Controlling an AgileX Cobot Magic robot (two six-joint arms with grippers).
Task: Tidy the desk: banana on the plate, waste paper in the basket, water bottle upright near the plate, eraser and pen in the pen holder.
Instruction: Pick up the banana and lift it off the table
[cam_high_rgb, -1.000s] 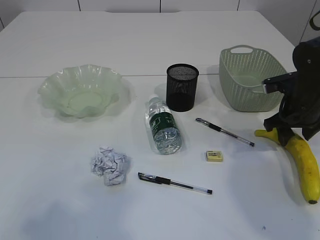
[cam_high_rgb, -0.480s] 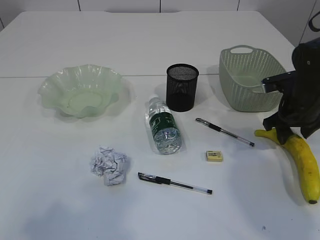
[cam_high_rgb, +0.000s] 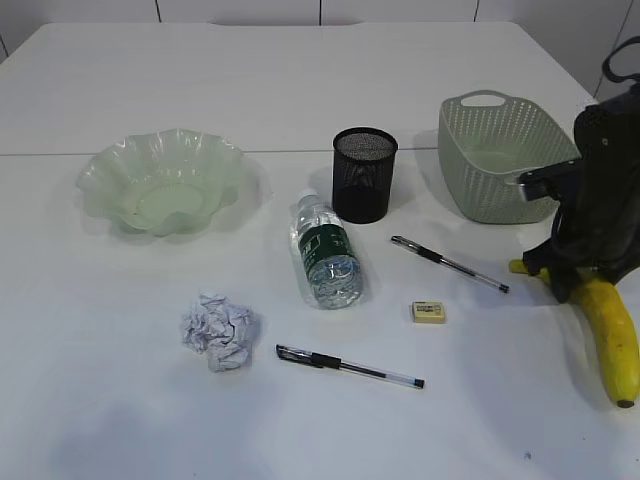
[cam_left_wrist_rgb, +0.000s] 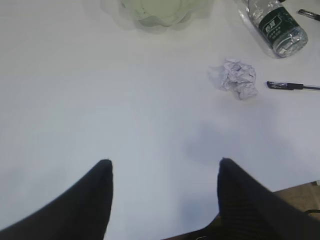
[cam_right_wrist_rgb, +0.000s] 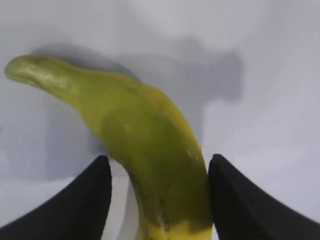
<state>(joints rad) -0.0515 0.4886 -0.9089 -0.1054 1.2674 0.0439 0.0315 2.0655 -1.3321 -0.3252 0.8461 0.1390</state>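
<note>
On my right wrist view, the right gripper (cam_right_wrist_rgb: 156, 200) straddles the banana (cam_right_wrist_rgb: 150, 150), one dark finger on each side of its neck; the right finger sits against the peel, while a sliver of white surface shows between the left finger and the fruit, so I read the fingers as spread around it rather than clamped. From the exterior view the banana (cam_high_rgb: 612, 335) lies on the surface at the far right, stem end under the right arm, just in front of the basket (cam_high_rgb: 497, 160).

The left gripper (cam_left_wrist_rgb: 162, 200) hangs with its fingers apart and nothing between them, above bare surface (cam_left_wrist_rgb: 100, 110). Ahead of it I see the waste paper (cam_left_wrist_rgb: 238, 79), one pen (cam_left_wrist_rgb: 292, 86) beside that, and the water bottle (cam_left_wrist_rgb: 276, 25) lying on its side.

The plate (cam_high_rgb: 163, 180) sits at the left, well apart from the banana. The pen holder (cam_high_rgb: 365, 173) stands upright near the middle, the bottle just beside it. A second pen (cam_high_rgb: 450, 264) lies between holder and banana, with the eraser (cam_high_rgb: 429, 312) near it.
</note>
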